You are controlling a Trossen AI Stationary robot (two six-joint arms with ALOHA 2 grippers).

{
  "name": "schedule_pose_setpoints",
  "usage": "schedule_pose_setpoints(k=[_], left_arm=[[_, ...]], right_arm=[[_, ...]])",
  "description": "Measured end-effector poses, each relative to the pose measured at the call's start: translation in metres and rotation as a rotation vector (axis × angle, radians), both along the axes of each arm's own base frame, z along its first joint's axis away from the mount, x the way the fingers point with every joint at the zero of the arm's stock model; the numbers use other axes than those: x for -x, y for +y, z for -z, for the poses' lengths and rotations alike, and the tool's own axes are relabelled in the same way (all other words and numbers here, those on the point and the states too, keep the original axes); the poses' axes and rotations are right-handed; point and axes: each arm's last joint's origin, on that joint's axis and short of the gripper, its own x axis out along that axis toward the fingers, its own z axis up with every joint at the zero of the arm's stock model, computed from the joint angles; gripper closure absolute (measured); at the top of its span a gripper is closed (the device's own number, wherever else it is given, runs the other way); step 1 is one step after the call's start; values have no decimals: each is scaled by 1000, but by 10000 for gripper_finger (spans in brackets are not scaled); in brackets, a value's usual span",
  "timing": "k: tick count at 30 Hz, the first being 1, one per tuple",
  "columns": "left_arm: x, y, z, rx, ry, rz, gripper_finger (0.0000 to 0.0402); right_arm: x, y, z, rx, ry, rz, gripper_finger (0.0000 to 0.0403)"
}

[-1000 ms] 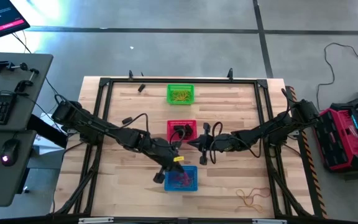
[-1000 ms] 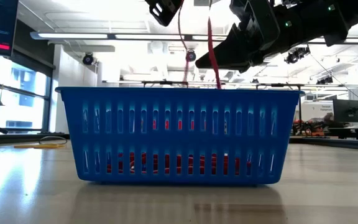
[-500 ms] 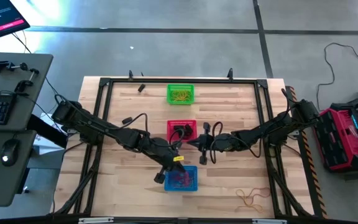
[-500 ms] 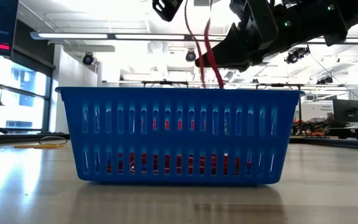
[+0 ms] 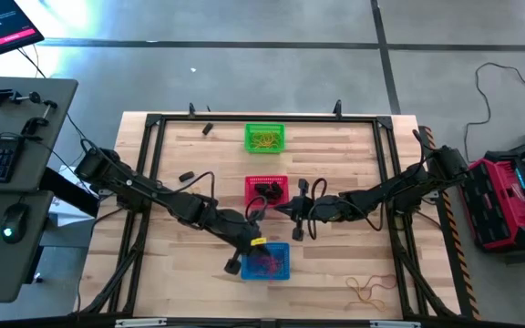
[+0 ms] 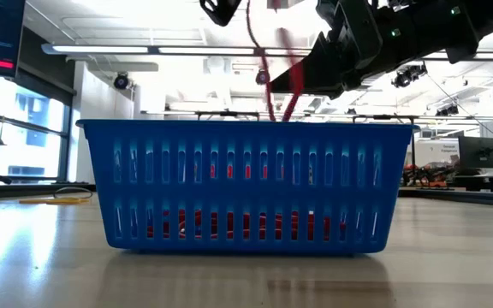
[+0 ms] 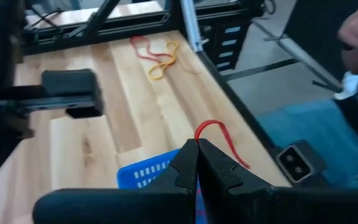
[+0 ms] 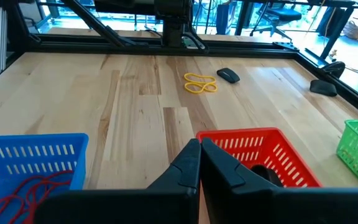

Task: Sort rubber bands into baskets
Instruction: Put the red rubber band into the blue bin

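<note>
My left gripper (image 5: pixel 261 240) hovers over the blue basket (image 5: pixel 266 261), shut on a red rubber band (image 7: pixel 219 134). In the low view the band (image 6: pixel 268 77) hangs from the gripper (image 6: pixel 229 8) down behind the basket's rim (image 6: pixel 246 126). More red bands (image 8: pixel 27 190) lie in that basket. My right gripper (image 5: pixel 281 210) is shut and empty beside the red basket (image 5: pixel 266 191), which holds black objects (image 8: pixel 267 175). The green basket (image 5: pixel 264 138) with yellow bands stands at the far side. My left gripper pinches the red rubber band between its two fingertips, and a short loop of it (image 7: pixel 207 126) sticks out past them. The fingers slant down from the table's left. The rest of the band (image 6: pixel 272 94) hangs slack below the gripper into the blue basket.
Loose red and yellow bands (image 5: pixel 368 290) lie near the table's near right corner. Two more yellow bands (image 8: pixel 199 84) and small dark objects (image 8: pixel 229 75) lie on the left part of the wood. A black frame (image 5: pixel 153 121) runs round the table.
The red band under my left gripper has swung and bowed from a nearly straight hang into a wavy loop. Its lower end stays inside the blue basket. Both grippers have stayed shut and almost in place.
</note>
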Motion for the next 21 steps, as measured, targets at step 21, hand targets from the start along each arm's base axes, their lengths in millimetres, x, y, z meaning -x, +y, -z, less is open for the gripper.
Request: schedule_pose_setpoints(k=[21], left_arm=[[-18, -4, 38, -65, 47, -153, 401]], right_arm=[[1, 3, 4, -42, 41, -80, 403]])
